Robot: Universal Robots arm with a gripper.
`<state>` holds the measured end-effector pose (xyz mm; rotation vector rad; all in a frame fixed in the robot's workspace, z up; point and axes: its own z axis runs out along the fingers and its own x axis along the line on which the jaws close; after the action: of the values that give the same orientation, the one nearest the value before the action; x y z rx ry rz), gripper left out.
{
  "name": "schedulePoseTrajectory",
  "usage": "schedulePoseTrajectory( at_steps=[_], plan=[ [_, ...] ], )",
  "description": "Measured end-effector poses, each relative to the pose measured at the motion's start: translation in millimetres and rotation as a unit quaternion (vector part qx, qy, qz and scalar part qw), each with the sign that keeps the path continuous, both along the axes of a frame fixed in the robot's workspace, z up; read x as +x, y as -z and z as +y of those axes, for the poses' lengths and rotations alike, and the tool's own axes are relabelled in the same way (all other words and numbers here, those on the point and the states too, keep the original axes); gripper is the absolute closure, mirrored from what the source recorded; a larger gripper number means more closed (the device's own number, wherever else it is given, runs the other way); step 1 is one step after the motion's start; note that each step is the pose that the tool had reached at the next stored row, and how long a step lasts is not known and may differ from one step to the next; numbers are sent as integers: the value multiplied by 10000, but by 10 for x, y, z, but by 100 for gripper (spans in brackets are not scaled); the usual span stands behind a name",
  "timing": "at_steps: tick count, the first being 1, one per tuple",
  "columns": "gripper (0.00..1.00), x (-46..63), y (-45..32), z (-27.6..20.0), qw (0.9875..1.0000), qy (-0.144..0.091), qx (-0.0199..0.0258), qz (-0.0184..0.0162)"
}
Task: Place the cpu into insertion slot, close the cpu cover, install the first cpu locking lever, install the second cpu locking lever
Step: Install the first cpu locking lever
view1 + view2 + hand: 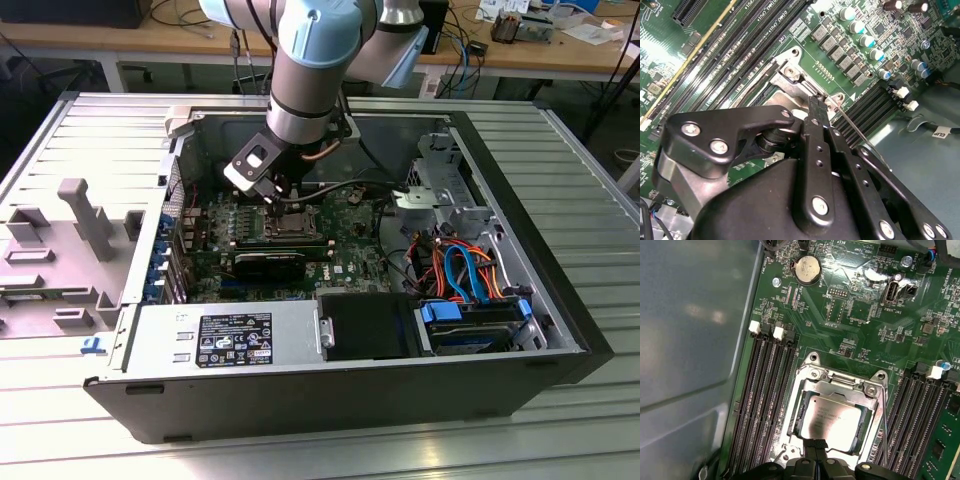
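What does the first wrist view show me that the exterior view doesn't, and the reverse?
First wrist view: the cpu seated in the slot, the cover framing it, a coin cell. Exterior view: the whole case, the arm, the power supply, the drive cables. Both: the gripper above the slot, on the green board.

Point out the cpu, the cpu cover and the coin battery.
the cpu point(834, 422): first wrist view, middle of its top.
the cpu cover point(840, 389): first wrist view, its silvery frame edge.
the coin battery point(806, 267): first wrist view, its centre.
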<state>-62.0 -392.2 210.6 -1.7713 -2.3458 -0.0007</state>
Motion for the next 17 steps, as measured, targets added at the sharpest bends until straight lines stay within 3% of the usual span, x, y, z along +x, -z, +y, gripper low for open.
schedulePoseTrajectory(
  at_steps=[17],
  plan=[
    [89,0,0,0,9999,-125,0,0]
  ],
)
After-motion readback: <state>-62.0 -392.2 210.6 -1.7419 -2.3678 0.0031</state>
